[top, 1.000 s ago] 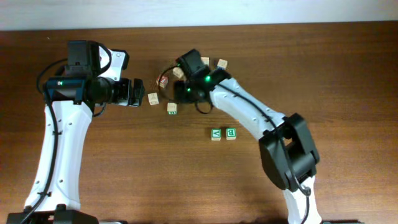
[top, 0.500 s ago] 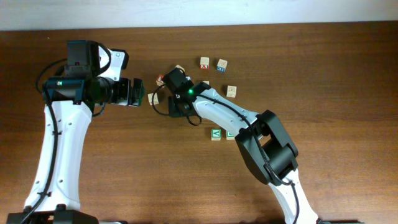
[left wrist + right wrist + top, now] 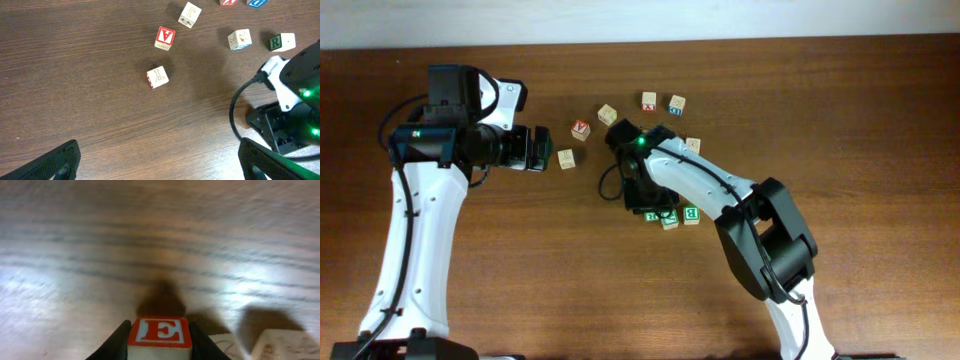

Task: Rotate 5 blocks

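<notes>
One E block (image 3: 160,331) sits clamped between the right gripper (image 3: 159,344) fingers (dead centre, letter upright). Left gripper (image 3: 161,162) gapes wide, empty, well apart.

Table (image 3: 880,120): dark brown wood, fine streaked grain.
E cube (image 3: 159,330): pale wood; top face has a red frame, pale field and red letter "E".
Right gripper (image 3: 159,344): black fingers.
V cube (image 3: 165,37): pale wood; red-and-white printed face.
Line-drawing cube (image 3: 158,76): pale wood, faint brown drawing on top, red print on one side.
R cube (image 3: 282,42): pale wood, dark green letter face.
Blue cube (image 3: 677,104): pale wood, blue print.
X cube (image 3: 649,101): pale wood, red print.
Green-letter cube (image 3: 691,214): pale face, green frame and letter.
Half-hidden cube (image 3: 668,222): green print.
Left arm (image 3: 415,230): white shell, black joints, green light.
Right arm (image 3: 710,180): white shell, black joints, green light.
Left gripper (image 3: 160,165): black fingers.
</notes>
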{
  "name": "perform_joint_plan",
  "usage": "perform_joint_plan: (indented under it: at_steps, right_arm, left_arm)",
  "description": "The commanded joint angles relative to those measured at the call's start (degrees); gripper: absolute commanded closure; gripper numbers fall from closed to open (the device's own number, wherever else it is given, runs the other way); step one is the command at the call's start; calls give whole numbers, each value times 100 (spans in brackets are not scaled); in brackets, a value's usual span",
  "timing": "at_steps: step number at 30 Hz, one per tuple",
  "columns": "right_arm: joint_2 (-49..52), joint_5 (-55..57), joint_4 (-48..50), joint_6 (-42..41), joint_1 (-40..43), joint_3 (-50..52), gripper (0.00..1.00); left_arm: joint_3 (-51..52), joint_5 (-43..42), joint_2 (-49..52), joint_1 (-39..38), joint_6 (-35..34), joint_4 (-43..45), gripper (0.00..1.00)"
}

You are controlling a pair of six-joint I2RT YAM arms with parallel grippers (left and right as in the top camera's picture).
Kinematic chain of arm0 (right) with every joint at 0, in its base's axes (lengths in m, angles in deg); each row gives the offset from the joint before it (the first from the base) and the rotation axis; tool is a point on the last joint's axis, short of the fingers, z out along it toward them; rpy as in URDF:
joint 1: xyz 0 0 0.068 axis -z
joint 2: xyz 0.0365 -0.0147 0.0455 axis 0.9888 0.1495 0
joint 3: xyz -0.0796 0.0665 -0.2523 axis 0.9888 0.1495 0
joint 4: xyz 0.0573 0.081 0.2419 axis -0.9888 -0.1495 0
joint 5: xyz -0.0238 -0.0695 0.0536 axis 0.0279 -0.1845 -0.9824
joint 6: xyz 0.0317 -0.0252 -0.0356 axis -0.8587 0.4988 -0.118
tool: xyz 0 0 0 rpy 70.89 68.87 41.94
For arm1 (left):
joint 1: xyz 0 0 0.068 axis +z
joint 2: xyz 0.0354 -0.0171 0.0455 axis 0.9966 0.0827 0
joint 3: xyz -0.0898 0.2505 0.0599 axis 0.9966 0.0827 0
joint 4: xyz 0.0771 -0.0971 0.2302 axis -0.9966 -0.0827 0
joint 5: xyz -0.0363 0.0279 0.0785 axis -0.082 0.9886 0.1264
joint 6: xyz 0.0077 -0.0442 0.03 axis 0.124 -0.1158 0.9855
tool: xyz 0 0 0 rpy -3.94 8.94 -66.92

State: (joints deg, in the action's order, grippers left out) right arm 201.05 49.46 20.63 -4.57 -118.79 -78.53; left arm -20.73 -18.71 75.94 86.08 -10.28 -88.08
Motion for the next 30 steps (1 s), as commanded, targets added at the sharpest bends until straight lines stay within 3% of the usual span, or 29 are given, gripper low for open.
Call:
perform_joint_plan:
  at_steps: [1,6,10,11,14,17,20,23,25,28,30]
  right_arm:
    - [-166,50,-46,-52,-127,68,65]
    - [-181,70,-302,-11,-79,-22,61]
    - [-199,120,-973,514,671,-1574,48]
    - [-199,203,-861,518,876,-1668,43]
    - [-22,317,118,579,1757,-1626,42]
    - [380,380,678,796,1945,-1624,42]
    - [743,389,621,776,1941,-1620,42]
    - [859,352,481,748,1930,-1598,58]
    - [922,350,476,748,1930,-1596,58]
    - [916,155,310,750,1930,-1589,71]
    - [732,-44,68,763,1947,-1596,75]
  left_arm:
    - [-98,-24,20,11,52,9,1]
    - [-98,-26,20,11,52,9,1]
    - [-98,-26,20,11,52,9,1]
    - [-98,-26,20,11,52,9,1]
    - [-98,-26,20,11,52,9,1]
    - [-98,-26,20,11,55,9,1]
    - [-98,-26,20,11,52,9,1]
    - [-98,-26,20,11,55,9,1]
    - [-98,-26,20,11,55,9,1]
    - [-98,-26,20,11,55,9,1]
    - [-98,-26,20,11,55,9,1]
